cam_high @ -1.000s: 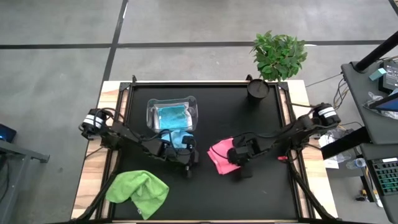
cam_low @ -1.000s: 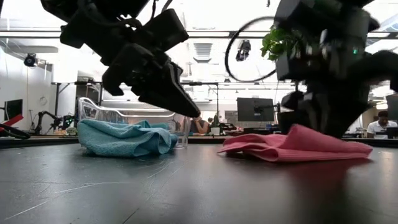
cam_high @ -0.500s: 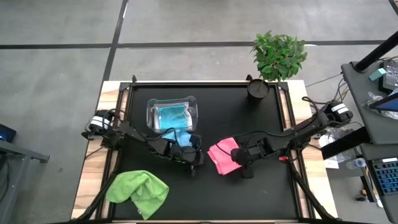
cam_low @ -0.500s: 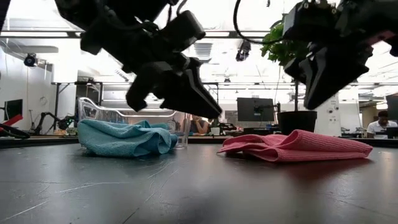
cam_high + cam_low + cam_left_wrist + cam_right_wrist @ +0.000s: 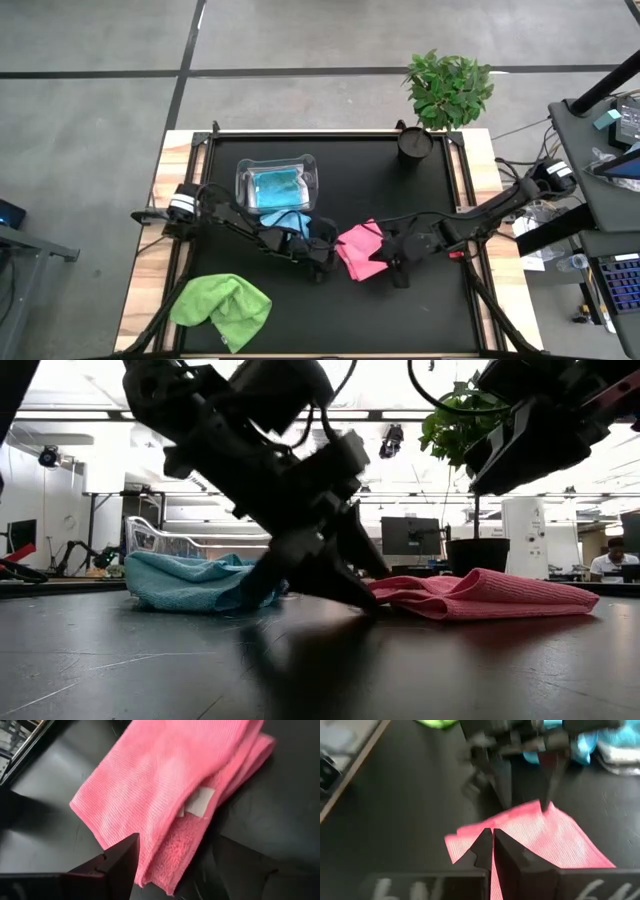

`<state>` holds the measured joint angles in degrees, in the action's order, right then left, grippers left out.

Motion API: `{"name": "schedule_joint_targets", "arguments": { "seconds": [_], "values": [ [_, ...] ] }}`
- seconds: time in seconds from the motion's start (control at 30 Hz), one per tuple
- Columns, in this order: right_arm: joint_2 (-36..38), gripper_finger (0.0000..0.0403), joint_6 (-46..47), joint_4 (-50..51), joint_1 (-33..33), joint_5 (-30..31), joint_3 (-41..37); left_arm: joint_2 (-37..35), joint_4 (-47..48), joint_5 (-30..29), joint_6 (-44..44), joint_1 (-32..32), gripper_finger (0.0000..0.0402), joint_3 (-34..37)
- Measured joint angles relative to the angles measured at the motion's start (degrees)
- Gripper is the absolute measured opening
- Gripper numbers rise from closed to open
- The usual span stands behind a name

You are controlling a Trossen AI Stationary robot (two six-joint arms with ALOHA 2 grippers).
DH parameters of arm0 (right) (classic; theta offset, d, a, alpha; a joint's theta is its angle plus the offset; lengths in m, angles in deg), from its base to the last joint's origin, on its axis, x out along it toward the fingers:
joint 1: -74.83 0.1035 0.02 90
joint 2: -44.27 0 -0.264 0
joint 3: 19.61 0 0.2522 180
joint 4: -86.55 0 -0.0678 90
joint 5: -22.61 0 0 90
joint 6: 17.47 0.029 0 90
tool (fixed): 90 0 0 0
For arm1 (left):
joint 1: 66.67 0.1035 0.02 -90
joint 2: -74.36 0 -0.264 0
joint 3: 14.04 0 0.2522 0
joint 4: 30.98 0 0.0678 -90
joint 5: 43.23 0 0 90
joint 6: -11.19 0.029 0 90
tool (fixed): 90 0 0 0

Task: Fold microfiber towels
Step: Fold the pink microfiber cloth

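A pink towel (image 5: 360,250) lies folded on the black table, right of centre, with a white tag (image 5: 199,802) showing. My left gripper (image 5: 322,262) is open and low at its left end, one finger on each side of the towel's corner (image 5: 540,806). My right gripper (image 5: 492,842) is shut and hangs above the pink towel, clear of it. A light blue towel (image 5: 290,222) lies bunched against the clear tub (image 5: 312,172), which has another blue towel (image 5: 277,185) inside. A lime green towel (image 5: 222,305) lies crumpled at the near left. My left gripper slants down from the table's left, its open fingers (image 5: 362,598) reaching the table on both sides of the pink towel's left corner (image 5: 150,870). Whether a finger touches the cloth I cannot tell.
A potted plant (image 5: 448,88) and its dark pot (image 5: 414,142) stand at the far right corner. The tub sits far left of centre. Bare black table (image 5: 400,190) lies between the pink towel and the pot, and along the near edge right of the green towel.
My left gripper has gone toward the table's right edge and down to the pink towel's left end, and has opened wide. My right gripper has risen off the pink towel, staying shut. The pink towel lies where it was.
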<state>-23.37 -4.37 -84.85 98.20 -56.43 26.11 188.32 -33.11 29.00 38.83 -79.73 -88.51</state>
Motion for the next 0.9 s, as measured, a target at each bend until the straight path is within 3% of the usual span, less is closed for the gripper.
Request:
{"name": "schedule_joint_targets", "arguments": {
  "seconds": [0.37,0.9],
  "values": [
    [-0.02,0.0009,0.36,-16.46,0.0,1.88,-7.62,0.62,0.25,-3.32,1.28,0.76,0.0227,-0.17],
    [-0.04,0.0009,0.4,-18.13,-0.01,3.21,-8.04,0.12,0.46,-3.31,1.29,0.96,0.0119,-0.06]
  ]
}}
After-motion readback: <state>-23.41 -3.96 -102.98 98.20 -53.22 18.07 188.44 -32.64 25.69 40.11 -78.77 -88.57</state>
